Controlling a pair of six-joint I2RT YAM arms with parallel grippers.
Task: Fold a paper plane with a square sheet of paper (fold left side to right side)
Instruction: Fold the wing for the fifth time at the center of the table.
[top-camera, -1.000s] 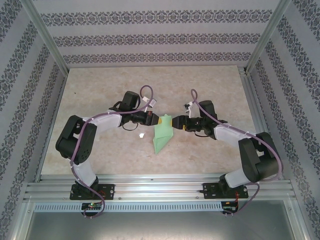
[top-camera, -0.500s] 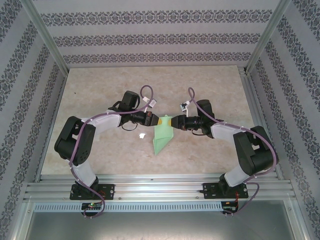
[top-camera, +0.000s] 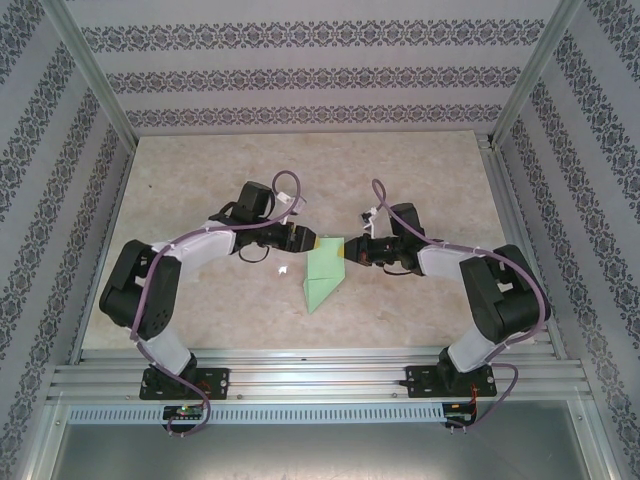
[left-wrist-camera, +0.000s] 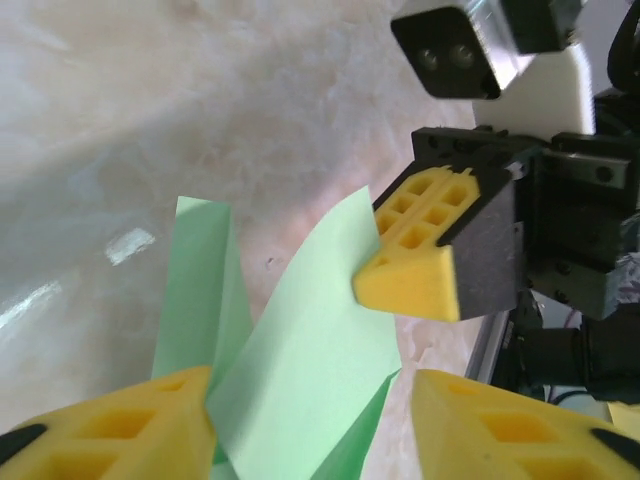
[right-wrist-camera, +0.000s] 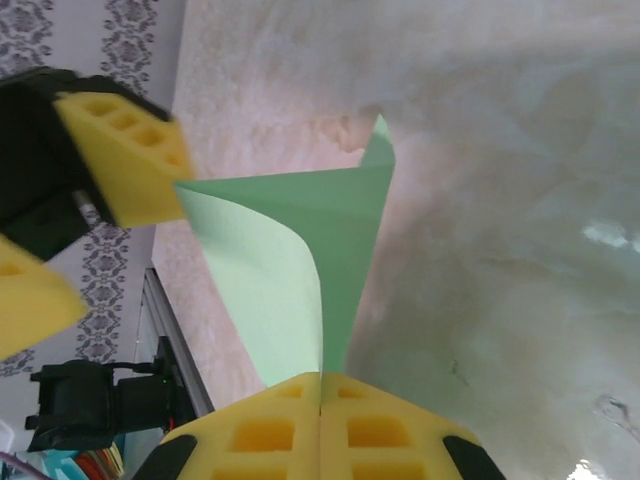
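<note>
We judge the task well under way but not finished. The mint-green paper (top-camera: 324, 275) is no longer a square; it lies near the middle of the bench (top-camera: 200, 170) as a slim, tapered shape with a sharp point, so the early folds look done. Its broad far end sits between the two tools, and there a flap rises off the bench, curved and not yet pressed flat. The right tool (right-wrist-camera: 320, 385) is clenched on the edge of that flap, its yellow pads meeting with the paper coming out of the seam between them. The left tool (left-wrist-camera: 312, 400) stands released, its pads apart with the raised paper passing between them. One pad sits very close to the paper, and we cannot tell whether it touches. What is left, as we read it, is to carry the held flap across, lay it down and crease it; we see no finished, spread wings. From the top view the paper's long axis runs from far to near, leaning a little leftward. Its point aims at the near edge, toward the left arm's side, and its wide end faces away from us.
</note>
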